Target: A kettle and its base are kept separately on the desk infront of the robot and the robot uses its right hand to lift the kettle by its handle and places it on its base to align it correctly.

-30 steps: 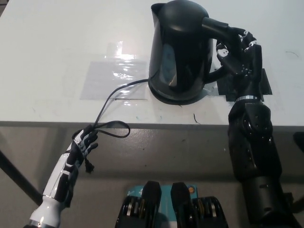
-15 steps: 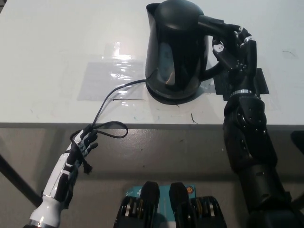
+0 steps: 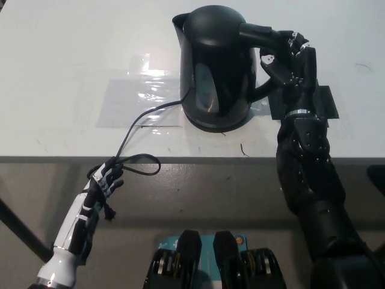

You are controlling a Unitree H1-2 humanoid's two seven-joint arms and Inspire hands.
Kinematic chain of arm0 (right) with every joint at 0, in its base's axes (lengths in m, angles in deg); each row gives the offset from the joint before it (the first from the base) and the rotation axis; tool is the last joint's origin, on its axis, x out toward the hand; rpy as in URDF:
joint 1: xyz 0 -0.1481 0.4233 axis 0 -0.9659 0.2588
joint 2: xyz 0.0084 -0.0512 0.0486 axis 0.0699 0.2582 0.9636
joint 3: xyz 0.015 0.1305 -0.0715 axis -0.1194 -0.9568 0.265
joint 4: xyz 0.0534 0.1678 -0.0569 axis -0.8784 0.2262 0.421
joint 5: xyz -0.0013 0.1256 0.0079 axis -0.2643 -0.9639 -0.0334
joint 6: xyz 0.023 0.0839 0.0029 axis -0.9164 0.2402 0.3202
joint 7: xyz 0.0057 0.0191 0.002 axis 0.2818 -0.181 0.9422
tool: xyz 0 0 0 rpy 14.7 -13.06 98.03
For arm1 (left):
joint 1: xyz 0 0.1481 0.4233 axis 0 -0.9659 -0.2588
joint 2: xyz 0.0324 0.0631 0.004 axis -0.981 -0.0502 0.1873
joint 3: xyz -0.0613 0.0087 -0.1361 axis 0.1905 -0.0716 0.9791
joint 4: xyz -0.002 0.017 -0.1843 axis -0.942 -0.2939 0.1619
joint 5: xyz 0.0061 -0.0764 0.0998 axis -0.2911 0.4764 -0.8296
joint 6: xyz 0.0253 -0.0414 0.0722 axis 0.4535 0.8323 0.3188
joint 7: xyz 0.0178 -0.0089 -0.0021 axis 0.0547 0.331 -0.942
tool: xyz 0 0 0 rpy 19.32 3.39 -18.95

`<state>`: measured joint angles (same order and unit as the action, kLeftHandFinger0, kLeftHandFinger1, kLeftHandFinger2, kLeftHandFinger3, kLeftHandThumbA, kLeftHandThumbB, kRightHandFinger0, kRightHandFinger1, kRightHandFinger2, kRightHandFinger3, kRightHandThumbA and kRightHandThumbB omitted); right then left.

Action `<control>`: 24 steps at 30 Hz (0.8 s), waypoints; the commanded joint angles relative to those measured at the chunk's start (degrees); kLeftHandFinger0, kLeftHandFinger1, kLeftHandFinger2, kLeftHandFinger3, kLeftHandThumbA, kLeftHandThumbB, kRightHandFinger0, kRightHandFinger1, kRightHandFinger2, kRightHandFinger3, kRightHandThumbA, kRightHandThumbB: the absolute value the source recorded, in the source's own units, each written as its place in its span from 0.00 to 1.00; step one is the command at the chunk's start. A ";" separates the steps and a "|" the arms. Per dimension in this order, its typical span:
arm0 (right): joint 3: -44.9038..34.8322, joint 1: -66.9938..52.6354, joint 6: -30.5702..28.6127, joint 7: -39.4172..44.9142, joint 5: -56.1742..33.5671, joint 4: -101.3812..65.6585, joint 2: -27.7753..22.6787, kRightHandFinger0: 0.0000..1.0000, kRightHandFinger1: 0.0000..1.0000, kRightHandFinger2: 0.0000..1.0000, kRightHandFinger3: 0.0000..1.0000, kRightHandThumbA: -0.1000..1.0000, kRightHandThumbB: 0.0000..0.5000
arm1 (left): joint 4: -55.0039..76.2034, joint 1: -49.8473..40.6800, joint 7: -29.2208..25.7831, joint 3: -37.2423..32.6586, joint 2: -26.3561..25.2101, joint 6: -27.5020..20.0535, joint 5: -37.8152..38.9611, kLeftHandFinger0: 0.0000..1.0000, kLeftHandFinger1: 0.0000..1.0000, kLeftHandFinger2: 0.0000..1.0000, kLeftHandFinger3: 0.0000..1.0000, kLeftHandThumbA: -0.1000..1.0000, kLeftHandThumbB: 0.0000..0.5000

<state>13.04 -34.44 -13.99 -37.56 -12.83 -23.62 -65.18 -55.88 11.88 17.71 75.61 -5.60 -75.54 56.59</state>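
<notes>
Below the desk's front edge, at its left end, the white left hand [image 3: 103,182] hangs idle, fingers loosely curled and slightly apart, holding nothing; a loop of the black power cord [image 3: 139,123] passes right by them, though whether it touches cannot be told. From there the cord climbs over the front edge and runs across the desk [image 3: 60,66] toward the middle, crossing a sheet of clear film [image 3: 129,99] taped flat on the white top. Its far end meets the base [image 3: 218,125], a dark round disc near the middle of the desk, a little back from the front edge. On that base stands the kettle [image 3: 213,69], black and glossy, upright, spout turned to the far left and handle to the right. Only a thin rim of the base peeks out under its front; whether it is fully seated cannot be told. Around the upper part of the handle the black right hand [image 3: 289,63] has its fingers wrapped tight. Beneath that hand a patch of black tape [image 3: 322,102] lies on the desk, to the kettle's right. The black forearm drops over the front edge at the right.
</notes>
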 commanded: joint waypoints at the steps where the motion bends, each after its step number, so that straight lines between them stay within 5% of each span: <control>1: 0.67 4.08 -2.86 0.85 -0.63 -0.65 1.14 0.00 0.04 0.36 0.09 0.00 0.23 | 1.04 1.22 0.67 0.18 -0.92 -0.93 0.38 1.00 1.00 1.00 1.00 1.00 0.24; 3: 0.96 3.44 -2.77 2.95 -1.24 -0.70 0.51 0.08 0.24 0.61 0.30 0.14 0.37 | 1.20 1.17 0.80 0.29 -1.10 -0.71 0.68 1.00 1.00 1.00 1.00 1.00 0.23; 4: 1.25 3.02 -1.97 3.77 -1.33 -1.52 0.26 0.25 0.45 0.87 0.59 0.25 0.52 | 1.18 1.17 0.79 0.31 -1.10 -0.69 0.71 1.00 1.00 1.00 1.00 1.00 0.24; 5: 1.60 2.75 -1.19 4.57 -1.34 -2.34 0.00 0.30 0.48 0.85 0.61 0.33 0.54 | 1.03 1.30 0.76 0.34 -1.06 -0.79 0.70 1.00 1.00 1.00 1.00 1.00 0.24; 6: 3.18 1.66 1.68 9.98 -2.53 -4.47 -1.25 1.00 1.00 1.00 1.00 0.62 0.87 | 1.10 1.24 0.77 0.34 -1.08 -0.82 0.67 1.00 1.00 1.00 1.00 1.00 0.23; 9: 4.86 0.98 3.79 19.81 -5.98 -4.88 -3.44 1.00 1.00 1.00 1.00 0.67 1.00 | 1.45 0.97 0.75 0.34 -1.17 -0.59 0.44 1.00 1.00 1.00 1.00 1.00 0.23; 24: 4.19 1.81 6.68 29.24 -10.92 -4.56 -7.49 1.00 1.00 1.00 1.00 0.69 1.00 | 1.27 1.23 0.53 0.35 -0.83 -0.87 0.38 1.00 1.00 1.00 1.00 1.00 0.24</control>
<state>16.10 -35.53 -9.50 -19.61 -18.69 -24.90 -71.30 -56.07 11.94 17.70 75.77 -5.59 -75.48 56.70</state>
